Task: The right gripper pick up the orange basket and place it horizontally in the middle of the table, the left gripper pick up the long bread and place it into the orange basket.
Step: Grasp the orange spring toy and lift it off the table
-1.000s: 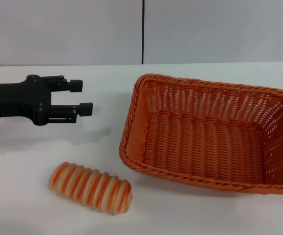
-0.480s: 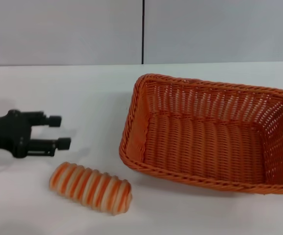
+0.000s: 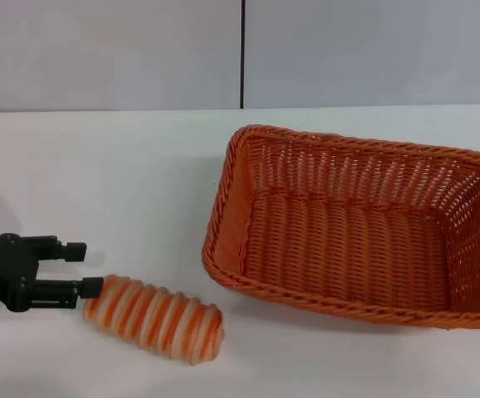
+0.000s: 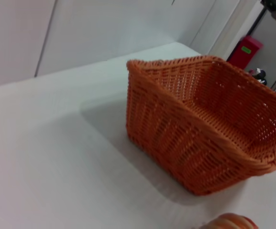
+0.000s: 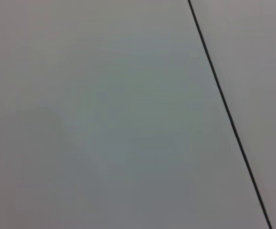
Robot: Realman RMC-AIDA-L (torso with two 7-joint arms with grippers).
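The orange basket [image 3: 360, 228] stands upright on the white table [image 3: 140, 166], right of centre, with nothing in it. The left wrist view shows the same basket [image 4: 199, 133] from its side. Near the front left lies the long bread [image 3: 155, 317], striped orange and cream; a small part of the bread [image 4: 230, 222] also shows in the left wrist view. My left gripper [image 3: 84, 267] is open and low at the bread's left end. Its near fingertip [image 3: 92, 288] is right at that end. The right gripper is out of view.
A grey wall with a dark vertical seam [image 3: 243, 54] rises behind the table. The right wrist view shows only a wall and a seam [image 5: 228, 114]. A red object [image 4: 245, 50] stands beyond the table in the left wrist view.
My left gripper has dropped toward the front and drawn back to the left, from beside the basket down to the bread's left end. Basket and bread have not moved.
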